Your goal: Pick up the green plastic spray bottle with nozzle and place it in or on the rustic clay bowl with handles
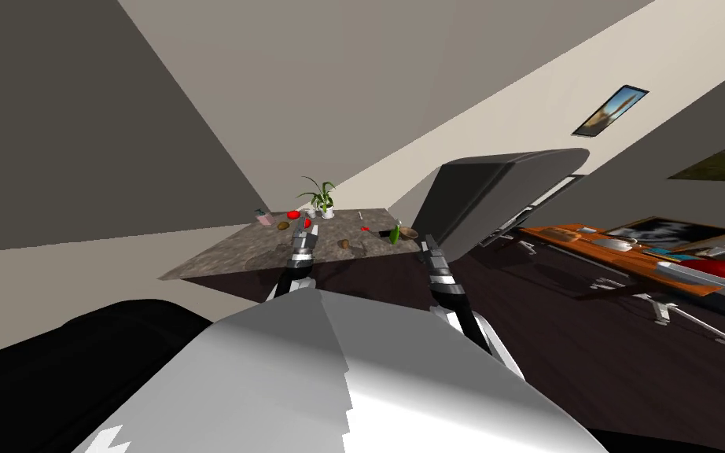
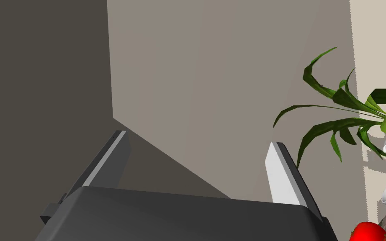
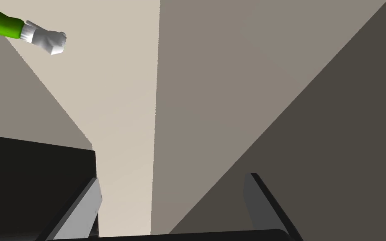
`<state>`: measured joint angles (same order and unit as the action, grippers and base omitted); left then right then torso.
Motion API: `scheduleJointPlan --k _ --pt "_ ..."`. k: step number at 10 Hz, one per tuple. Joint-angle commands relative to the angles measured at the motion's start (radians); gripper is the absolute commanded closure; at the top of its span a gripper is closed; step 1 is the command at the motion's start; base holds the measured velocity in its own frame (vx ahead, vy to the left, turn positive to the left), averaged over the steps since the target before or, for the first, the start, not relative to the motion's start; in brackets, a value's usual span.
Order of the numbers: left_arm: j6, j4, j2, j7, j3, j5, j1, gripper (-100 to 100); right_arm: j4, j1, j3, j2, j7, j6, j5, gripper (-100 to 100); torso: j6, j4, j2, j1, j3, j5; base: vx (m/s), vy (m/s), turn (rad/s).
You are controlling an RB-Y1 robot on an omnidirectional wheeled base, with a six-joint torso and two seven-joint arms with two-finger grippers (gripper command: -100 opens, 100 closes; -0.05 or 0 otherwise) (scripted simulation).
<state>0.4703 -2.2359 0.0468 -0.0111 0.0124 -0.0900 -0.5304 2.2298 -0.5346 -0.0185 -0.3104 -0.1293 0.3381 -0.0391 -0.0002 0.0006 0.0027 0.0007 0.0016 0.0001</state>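
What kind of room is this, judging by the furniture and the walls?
Probably a living room or study in a house: a mottled table carries a potted plant, an orange-brown desk stands nearby, and a framed picture hangs on the wall.

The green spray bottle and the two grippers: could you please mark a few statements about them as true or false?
1. The green spray bottle is on the stone table, right next to the brown bowl. True.
2. The right gripper is shut on the bottle. False: its fingers stand open with nothing between them, and the bottle is apart from them.
3. The left gripper has its fingers open. True.
4. The potted plant sits in the brown bowl. False: it stands on the table, apart from the bowl and nearer the left gripper.
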Motion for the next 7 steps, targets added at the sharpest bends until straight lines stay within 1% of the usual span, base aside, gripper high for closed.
scheduleJointPlan --k 1,2,3,5,6,7 --pt "0.000 0.000 0.000 0.000 0.000 0.000 0.000 0 -0.017 -0.013 0.010 -0.050 -0.031 -0.039 0.008 -100 0.000 0.000 0.000 0.000 0.000 0.000 -0.053 0.027 0.198" --pt "0.000 0.000 0.000 0.000 0.000 0.000 0.000 0 -0.032 -0.021 0.018 -0.084 -0.049 -0.059 0.015 -100 0.000 0.000 0.000 0.000 0.000 0.000 -0.051 0.024 0.163" --pt "0.000 0.000 0.000 0.000 0.000 0.000 0.000 0 -0.032 -0.021 0.018 -0.099 -0.049 -0.059 0.015 -100 0.000 0.000 0.001 0.000 0.000 0.000 -0.034 0.017 0.040" --pt "0.000 0.000 0.000 0.000 0.000 0.000 0.000 0 -0.065 -0.036 0.034 -0.167 -0.085 -0.099 0.032 -100 0.000 0.000 0.000 0.000 0.000 0.000 -0.039 0.026 0.164" --pt "0.000 0.000 0.000 0.000 0.000 0.000 0.000 0 -0.065 -0.036 0.034 -0.177 -0.085 -0.099 0.032 -100 0.000 0.000 0.000 0.000 0.000 0.000 -0.030 0.018 0.064" --pt "0.000 0.000 0.000 0.000 0.000 0.000 0.000 0 -0.082 -0.044 0.042 -0.209 -0.103 -0.120 0.042 -100 0.001 0.000 -0.001 0.000 0.000 0.000 -0.028 0.028 0.136"
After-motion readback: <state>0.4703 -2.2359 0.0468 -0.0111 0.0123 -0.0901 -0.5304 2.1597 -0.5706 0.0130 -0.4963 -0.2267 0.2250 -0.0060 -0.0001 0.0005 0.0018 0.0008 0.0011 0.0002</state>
